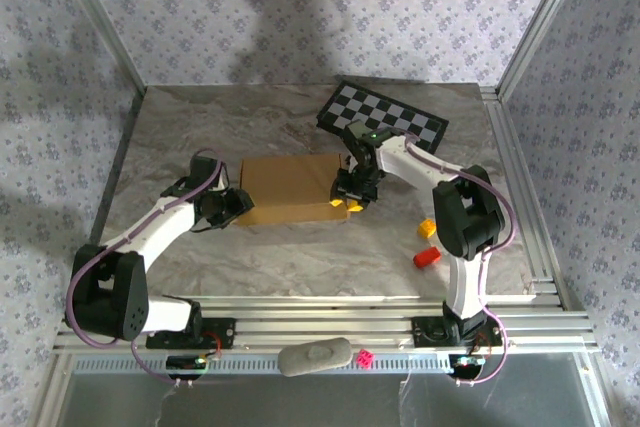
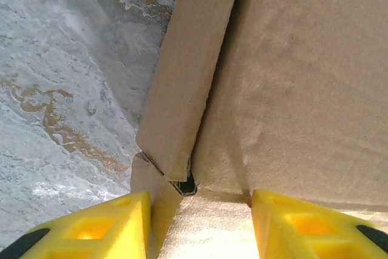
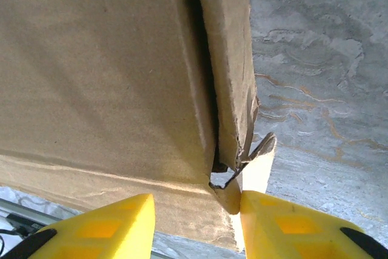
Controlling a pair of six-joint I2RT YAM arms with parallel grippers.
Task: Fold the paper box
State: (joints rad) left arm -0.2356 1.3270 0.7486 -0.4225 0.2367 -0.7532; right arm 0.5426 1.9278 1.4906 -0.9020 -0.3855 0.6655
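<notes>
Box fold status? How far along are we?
Done: from above, the paper box reads as a closed rectangle, with its side wall standing up. In hand: left gripper and right gripper sit at opposite ends, cardboard between their fingers; grip unclear. Left: the corner tab sticks out and corner gaps are open.

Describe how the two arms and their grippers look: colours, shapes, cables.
The left arm and the right arm both have white links, black joint housings and a lilac cable looping alongside. The left gripper and the right gripper have blocky yellow fingers with black patches.
</notes>
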